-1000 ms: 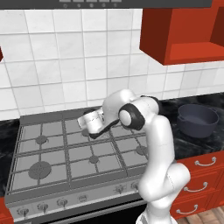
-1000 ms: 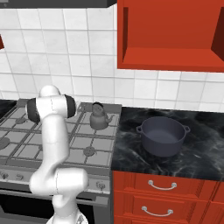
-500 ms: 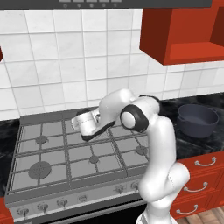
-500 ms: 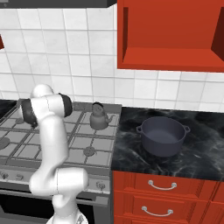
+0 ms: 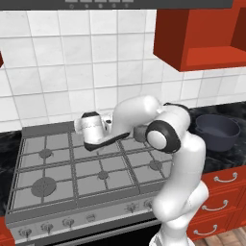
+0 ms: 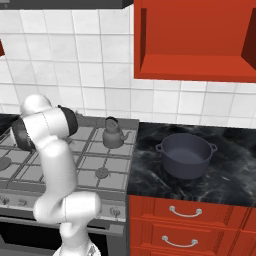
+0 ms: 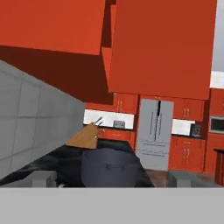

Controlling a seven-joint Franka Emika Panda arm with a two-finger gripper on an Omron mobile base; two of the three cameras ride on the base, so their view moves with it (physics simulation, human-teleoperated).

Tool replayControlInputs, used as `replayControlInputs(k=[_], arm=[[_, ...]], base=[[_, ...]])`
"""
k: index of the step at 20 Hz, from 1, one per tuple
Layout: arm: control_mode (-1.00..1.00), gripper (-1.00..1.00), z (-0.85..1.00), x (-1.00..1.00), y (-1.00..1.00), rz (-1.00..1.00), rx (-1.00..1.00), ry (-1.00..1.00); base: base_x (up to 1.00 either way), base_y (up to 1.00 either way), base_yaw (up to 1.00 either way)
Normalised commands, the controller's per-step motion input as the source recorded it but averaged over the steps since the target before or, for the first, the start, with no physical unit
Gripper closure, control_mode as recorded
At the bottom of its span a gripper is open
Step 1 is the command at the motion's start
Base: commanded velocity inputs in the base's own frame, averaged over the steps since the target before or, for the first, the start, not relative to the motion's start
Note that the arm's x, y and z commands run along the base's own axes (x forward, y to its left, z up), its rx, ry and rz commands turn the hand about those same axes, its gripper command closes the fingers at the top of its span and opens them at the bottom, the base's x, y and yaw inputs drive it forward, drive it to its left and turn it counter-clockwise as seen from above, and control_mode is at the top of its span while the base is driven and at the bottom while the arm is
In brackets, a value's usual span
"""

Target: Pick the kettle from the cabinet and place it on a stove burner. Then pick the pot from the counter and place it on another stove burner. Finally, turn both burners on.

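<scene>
A grey kettle (image 6: 113, 135) already stands on the stove's (image 6: 95, 172) back right burner, nearest the counter. The pot (image 6: 186, 154) — wide, low, dark blue-grey, lidless — sits on the black marble counter (image 6: 235, 172), just right of the stove and apart from the kettle. It looks rigid and fairly heavy, probably smooth-walled; the rim or one of its two small loop handles seems the surest hold. The gripper (image 7: 113, 176), over the stove with jaws spread wide and empty, faces the pot. The hand view shows one loop handle close up — the right base view shows both, plus the kettle.
</scene>
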Motion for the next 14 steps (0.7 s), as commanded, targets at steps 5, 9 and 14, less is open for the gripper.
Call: replayControlInputs(k=[5,9,14], arm=[[-1.00,-1.00,0.59,-0.70,-0.01,-0.01,0.16,-0.17],[-1.00,-1.00,0.57,-0.73,-0.05,0.00,0.17,-0.18],[-1.00,-1.00,0.54,-0.74,-0.12,0.00,0.19,-0.17]], base=[[0.00,0.00,0.00],[0.00,0.00,0.00],[0.00,0.00,0.00]])
